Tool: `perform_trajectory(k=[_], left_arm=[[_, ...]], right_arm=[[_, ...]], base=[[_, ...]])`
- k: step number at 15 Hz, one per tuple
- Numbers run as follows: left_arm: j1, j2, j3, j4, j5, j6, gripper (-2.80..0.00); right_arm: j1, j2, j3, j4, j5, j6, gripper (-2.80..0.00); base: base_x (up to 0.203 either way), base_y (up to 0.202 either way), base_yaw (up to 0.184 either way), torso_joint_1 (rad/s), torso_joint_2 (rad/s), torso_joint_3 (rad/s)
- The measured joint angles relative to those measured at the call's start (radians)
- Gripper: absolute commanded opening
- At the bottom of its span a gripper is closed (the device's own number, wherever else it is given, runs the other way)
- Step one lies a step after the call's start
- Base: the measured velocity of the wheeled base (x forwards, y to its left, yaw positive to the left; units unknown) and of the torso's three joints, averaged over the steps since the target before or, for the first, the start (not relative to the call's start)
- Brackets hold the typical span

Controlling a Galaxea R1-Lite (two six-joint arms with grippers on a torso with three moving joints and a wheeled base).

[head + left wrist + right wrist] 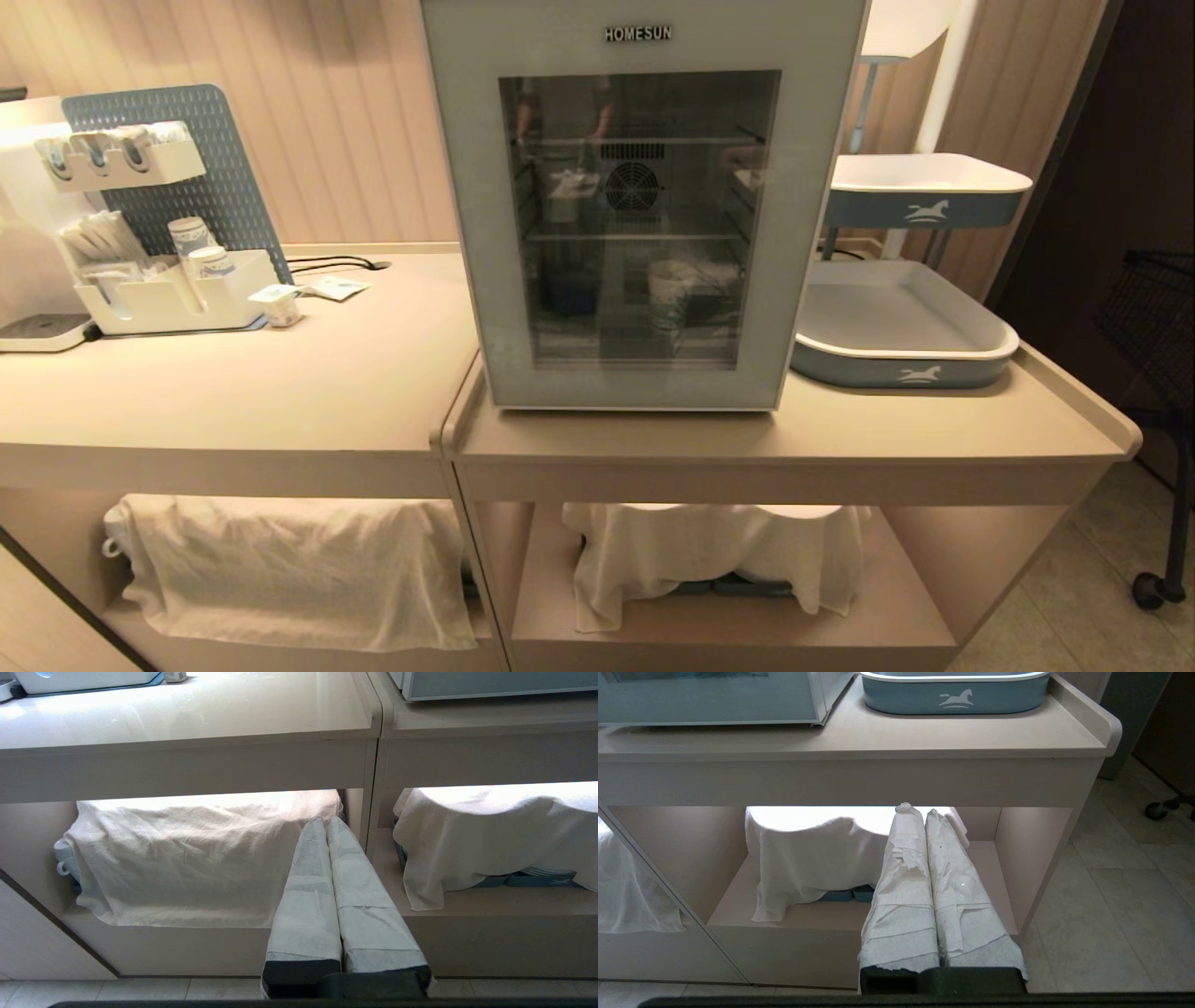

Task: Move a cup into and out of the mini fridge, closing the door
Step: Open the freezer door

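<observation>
The cup [668, 294] sits on the lower shelf inside the mini fridge [644, 201], behind its closed door [794, 233], well above our pincers. We keep both low before the open shelves: left gripper [327, 823] and right gripper [917, 812] pressed together, empty. The door reads HOMESUN.

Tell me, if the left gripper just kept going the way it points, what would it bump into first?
Probably the white cloth draped over the lower shelf of the counter. The left gripper, fingers shut, aims at that cloth's near edge, though depth is hard to judge.
</observation>
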Motion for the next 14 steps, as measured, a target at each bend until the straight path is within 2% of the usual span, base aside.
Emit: perform_trajectory(k=[5, 8, 11, 14], left_arm=[[0.0, 0.0, -0.001, 0.001, -0.003, 0.009, -2.8], [0.0, 0.0, -0.023, 0.006, -0.023, 0.037, -2.8], [0.0, 0.043, -0.253, 0.089, -0.098, 0.02, -2.8], [-0.025, 0.221, -0.617, 0.233, -0.152, -0.051, -2.8]], right_arm=[[0.0, 0.0, 0.0, 0.0, 0.0, 0.0, -2.8], [0.0, 0.0, 0.0, 0.0, 0.0, 0.0, -2.8], [0.0, 0.0, 0.0, 0.0, 0.0, 0.0, -2.8], [0.0, 0.0, 0.0, 0.0, 0.0, -0.001, -2.8]], base=[[0.0, 0.0, 0.0, 0.0, 0.0, 0.0], [0.0, 0.0, 0.0, 0.0, 0.0, 0.0], [0.0, 0.0, 0.0, 0.0, 0.0, 0.0], [0.0, 0.0, 0.0, 0.0, 0.0, 0.0]])
